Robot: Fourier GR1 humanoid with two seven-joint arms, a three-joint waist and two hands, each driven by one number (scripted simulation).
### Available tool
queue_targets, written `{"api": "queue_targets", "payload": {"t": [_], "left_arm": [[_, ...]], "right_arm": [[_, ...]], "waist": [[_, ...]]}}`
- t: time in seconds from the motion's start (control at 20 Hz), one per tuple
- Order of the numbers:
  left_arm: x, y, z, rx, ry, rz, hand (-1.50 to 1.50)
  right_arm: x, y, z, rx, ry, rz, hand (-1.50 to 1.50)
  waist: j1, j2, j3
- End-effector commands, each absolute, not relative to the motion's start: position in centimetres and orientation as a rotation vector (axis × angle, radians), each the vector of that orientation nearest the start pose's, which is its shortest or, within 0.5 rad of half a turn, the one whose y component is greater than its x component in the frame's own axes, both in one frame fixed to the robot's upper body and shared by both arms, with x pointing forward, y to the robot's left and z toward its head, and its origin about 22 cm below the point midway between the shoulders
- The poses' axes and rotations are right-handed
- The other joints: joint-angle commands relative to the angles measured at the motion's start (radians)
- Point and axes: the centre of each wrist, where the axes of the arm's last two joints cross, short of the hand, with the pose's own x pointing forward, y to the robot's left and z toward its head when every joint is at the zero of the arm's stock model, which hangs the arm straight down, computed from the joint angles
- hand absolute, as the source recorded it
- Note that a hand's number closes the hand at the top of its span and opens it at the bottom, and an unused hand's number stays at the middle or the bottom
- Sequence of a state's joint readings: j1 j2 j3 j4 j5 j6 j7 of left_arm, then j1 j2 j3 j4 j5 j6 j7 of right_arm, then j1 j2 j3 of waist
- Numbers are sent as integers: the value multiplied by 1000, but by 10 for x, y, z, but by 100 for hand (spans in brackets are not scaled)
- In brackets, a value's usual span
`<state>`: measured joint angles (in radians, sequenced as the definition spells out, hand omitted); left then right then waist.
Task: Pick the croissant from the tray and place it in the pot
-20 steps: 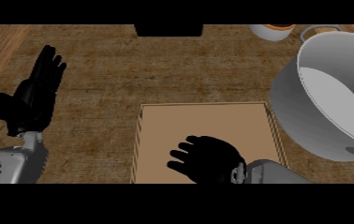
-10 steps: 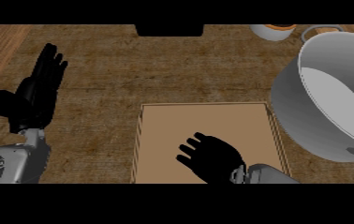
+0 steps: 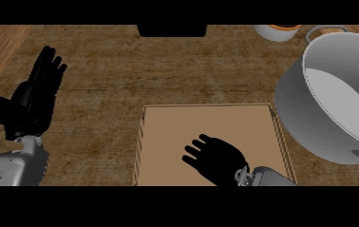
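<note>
No writing, label, brand or number can be read anywhere here, neither on the things beside the hands nor beyond them.

The brown, woven-looking surface [image 3: 161, 74] fills most of the view. A black rectangular object [image 3: 172, 30] sits at its far edge, near the middle. To the right of that black object, also along the far edge, stand a grey cup [image 3: 275, 32] with an orange rim and, beyond it, the looped handle of a big grey pot.
</note>
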<state>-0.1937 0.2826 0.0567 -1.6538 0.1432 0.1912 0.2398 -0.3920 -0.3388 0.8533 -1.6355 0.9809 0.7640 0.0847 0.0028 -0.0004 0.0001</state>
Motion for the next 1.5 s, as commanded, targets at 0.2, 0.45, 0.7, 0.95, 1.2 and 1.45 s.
{"api": "queue_targets", "payload": {"t": [0.2,0.45,0.7,0.95,1.2,1.45], "left_arm": [[285,301,96,213,-1610,68,0],[295,281,92,206,-1609,68,0],[281,273,68,209,-1620,59,0],[268,265,78,207,-1619,69,0],[280,284,85,218,-1611,73,0],[274,297,88,259,-1603,116,0]], "right_arm": [[227,-104,17,-374,-1005,2291,-150],[250,-100,22,-296,-977,2460,150],[248,-112,2,-274,-1054,2472,150],[246,-103,13,-249,-1067,2467,150],[227,-109,11,-358,-1136,2127,150],[225,-113,8,-456,-1191,1442,150]], "waist": [[-2,0,0],[2,1,0],[1,1,0],[2,-1,0],[-28,-4,0],[-73,-10,2]]}}
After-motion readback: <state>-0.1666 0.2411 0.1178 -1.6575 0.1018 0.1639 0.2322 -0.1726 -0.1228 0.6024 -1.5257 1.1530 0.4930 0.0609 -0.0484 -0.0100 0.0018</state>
